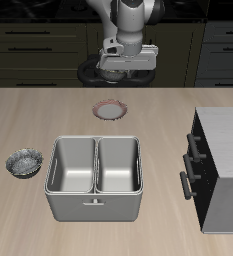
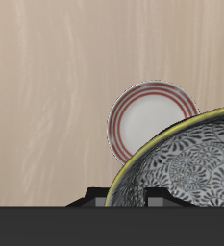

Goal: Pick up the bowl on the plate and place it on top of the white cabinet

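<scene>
The tool (image 1: 118, 73) holds the bowl (image 2: 181, 163) lifted above the plate (image 1: 110, 109).

Patterned bowl (image 2: 186, 163) aloft above bare red-rimmed plate (image 1: 110, 109), white cabinet (image 1: 226, 160) nearby

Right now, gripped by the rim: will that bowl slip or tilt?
Probably rigid: the bowl keeps its round shape. Its glossy rim may slip. It hangs off-centre from the gripper, so tilting seems possible. The plate is bare.
</scene>
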Motion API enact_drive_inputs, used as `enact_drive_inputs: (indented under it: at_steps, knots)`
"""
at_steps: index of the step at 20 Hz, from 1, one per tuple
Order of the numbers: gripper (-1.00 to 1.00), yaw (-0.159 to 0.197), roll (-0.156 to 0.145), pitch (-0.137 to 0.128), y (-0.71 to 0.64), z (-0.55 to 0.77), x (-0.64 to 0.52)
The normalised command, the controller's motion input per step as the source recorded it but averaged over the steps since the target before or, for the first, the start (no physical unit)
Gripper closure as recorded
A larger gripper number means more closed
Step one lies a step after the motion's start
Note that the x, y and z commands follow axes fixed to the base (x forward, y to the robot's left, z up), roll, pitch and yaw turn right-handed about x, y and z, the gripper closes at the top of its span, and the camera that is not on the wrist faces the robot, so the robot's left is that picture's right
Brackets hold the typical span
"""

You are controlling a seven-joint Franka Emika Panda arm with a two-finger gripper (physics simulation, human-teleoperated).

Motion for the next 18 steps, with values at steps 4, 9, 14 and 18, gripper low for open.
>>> enact_drive_inputs:
  at_steps: [4,9,14,18]
  knots:
    - [1.0,0.007,0.01,-0.042,-0.02,0.27,0.06]
    - [1.0,0.003,0.019,-0.025,0.06,0.14,0.05]
    - [1.0,0.004,0.016,-0.003,0.06,0.05,0.07]
    - [1.0,-0.005,0.013,-0.017,0.04,0.16,0.14]
